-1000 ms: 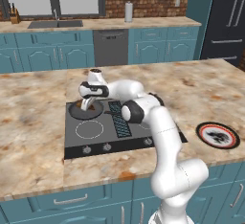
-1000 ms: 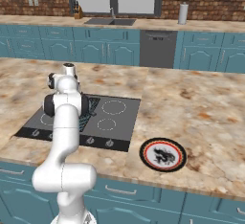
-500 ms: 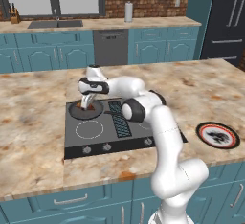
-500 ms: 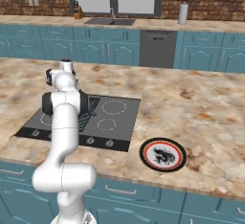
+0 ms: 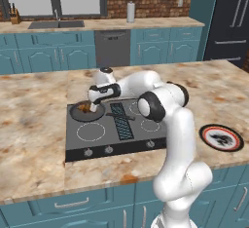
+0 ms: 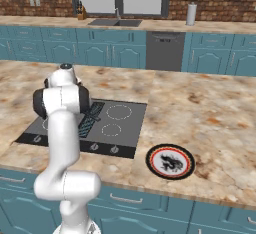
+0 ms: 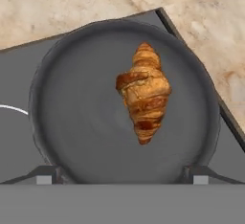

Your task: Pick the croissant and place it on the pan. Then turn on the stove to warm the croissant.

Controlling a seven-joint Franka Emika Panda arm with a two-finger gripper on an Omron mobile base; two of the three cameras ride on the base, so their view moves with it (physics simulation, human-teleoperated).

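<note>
Marble counter carries one stove [image 5: 116,129], one pan [image 7: 86,117] holding one croissant [image 7: 142,91], end effector [image 7: 122,174] spread above.

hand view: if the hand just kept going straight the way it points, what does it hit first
Most likely the pan. The hand points down into it, its fingertips wide apart and holding nothing. The croissant lies in the pan slightly off centre, so it might be touched first; depth is hard to judge.

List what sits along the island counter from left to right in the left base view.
Pan holding the croissant, with the gripper just above → ribbed grille strip of the stove → red-rimmed plate.
</note>
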